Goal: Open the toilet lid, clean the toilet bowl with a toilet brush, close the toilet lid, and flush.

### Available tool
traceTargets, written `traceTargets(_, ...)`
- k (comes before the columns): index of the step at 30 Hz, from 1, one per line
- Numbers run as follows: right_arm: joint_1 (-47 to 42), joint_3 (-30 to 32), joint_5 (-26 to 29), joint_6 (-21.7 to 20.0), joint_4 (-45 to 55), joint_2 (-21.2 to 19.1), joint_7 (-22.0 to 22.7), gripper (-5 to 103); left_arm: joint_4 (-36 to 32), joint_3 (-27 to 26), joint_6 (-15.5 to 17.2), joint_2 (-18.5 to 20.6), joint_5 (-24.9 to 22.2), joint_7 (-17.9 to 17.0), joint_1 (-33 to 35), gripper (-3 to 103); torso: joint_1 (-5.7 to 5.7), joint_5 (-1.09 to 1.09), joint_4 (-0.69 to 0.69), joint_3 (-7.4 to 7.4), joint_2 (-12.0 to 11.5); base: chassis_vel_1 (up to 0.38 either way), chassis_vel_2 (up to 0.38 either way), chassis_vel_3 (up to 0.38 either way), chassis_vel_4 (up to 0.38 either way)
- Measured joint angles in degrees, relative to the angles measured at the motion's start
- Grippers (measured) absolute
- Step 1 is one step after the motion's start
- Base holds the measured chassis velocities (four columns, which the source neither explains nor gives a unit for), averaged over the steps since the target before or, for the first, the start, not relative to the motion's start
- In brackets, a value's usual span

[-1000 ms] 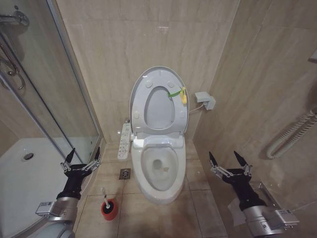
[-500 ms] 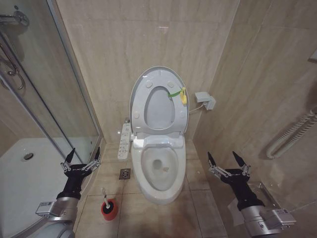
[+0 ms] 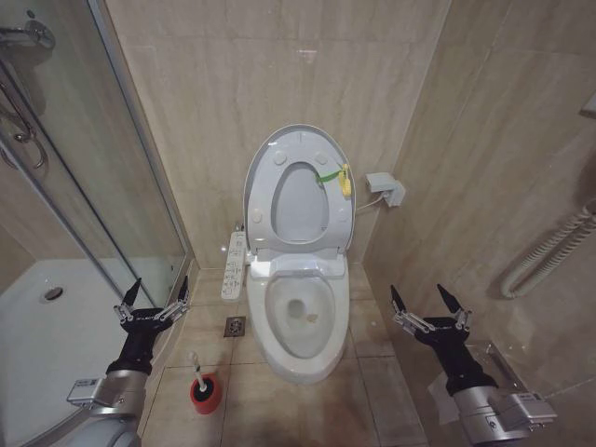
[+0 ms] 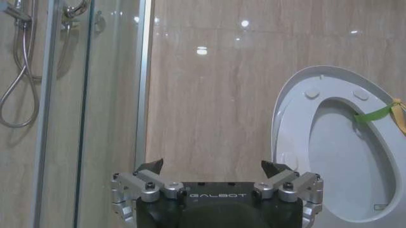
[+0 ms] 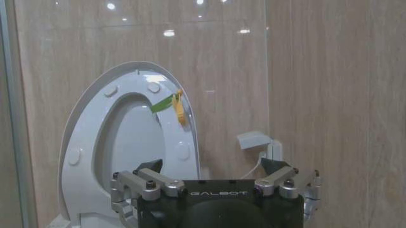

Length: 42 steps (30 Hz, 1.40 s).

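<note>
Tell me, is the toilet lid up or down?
Up. The toilet lid stands upright against the wall, and you can see down into the open toilet bowl.

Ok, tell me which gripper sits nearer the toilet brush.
Left. The left gripper hangs open just above and to the left of the toilet brush in its red holder; the right gripper is open across the toilet bowl.

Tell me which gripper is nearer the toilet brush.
The left gripper, hanging open by the shower glass, is nearer: the toilet brush stands in its red holder on the floor just below it. The right gripper is across the toilet bowl.
</note>
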Motion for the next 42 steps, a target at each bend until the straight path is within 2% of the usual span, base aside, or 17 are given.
traceTargets(42,0.0,0.0,0.0,0.0,-0.1,0.0,0.0,100,0.0,0.0,0.0,0.0,0.0,0.0,0.0,100,0.00,0.00,0.00,0.00,0.0,0.000,0.000,0.000,0.000)
